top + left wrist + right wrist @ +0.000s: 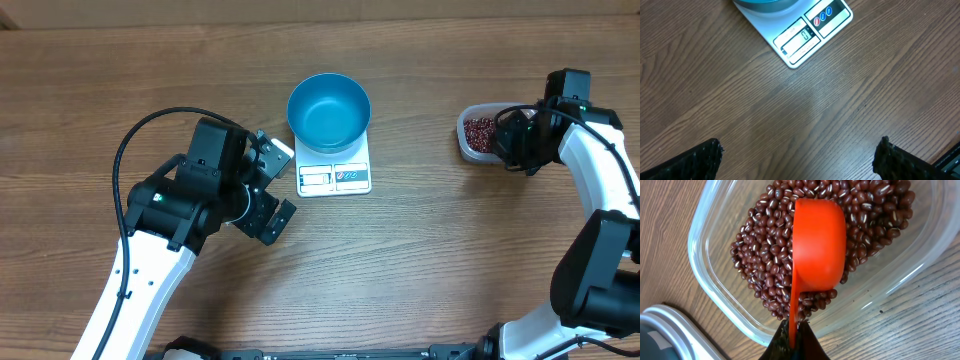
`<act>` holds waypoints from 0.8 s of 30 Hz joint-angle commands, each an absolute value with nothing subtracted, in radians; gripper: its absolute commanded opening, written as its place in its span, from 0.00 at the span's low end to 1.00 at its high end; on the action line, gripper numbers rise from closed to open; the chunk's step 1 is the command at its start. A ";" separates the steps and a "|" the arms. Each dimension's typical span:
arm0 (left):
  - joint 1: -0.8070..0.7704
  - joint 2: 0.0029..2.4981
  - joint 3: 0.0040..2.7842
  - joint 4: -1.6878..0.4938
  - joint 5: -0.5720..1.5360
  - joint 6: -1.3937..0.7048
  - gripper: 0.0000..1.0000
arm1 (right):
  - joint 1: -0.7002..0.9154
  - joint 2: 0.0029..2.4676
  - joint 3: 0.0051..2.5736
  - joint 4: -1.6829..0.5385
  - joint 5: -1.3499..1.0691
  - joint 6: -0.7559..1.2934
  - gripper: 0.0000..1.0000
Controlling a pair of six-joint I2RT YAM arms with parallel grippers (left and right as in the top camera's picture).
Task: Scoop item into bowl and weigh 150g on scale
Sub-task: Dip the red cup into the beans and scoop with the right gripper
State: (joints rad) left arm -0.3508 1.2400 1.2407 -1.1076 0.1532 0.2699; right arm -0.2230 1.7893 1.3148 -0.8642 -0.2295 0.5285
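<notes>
The blue bowl point(329, 110) stands empty on the white scale point(334, 177), whose display point(802, 37) shows in the left wrist view. My left gripper point(272, 190) hovers open just left of the scale, its fingertips point(707, 155) wide apart over bare wood. Red-brown beans point(765, 250) fill a clear plastic tub point(478, 133) at the right. My right gripper point(794, 337) is shut on the thin handle of an orange scoop point(819, 245), whose cup is turned on its side over the beans inside the tub.
The wooden table point(420, 260) carries nothing else besides the arms. A grey-white rounded edge point(670, 330) shows at the lower left of the right wrist view. The right arm point(600, 190) runs along the table's right side.
</notes>
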 commanded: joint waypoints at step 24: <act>-0.347 1.239 1.266 -1.107 0.154 0.292 1.00 | -0.329 1.798 1.335 -0.880 -0.474 0.410 0.04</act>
State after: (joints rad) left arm -0.3508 1.2400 1.2407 -1.1076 0.1532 0.2699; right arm -0.3275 1.7931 1.3148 -0.8825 -0.4080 0.4358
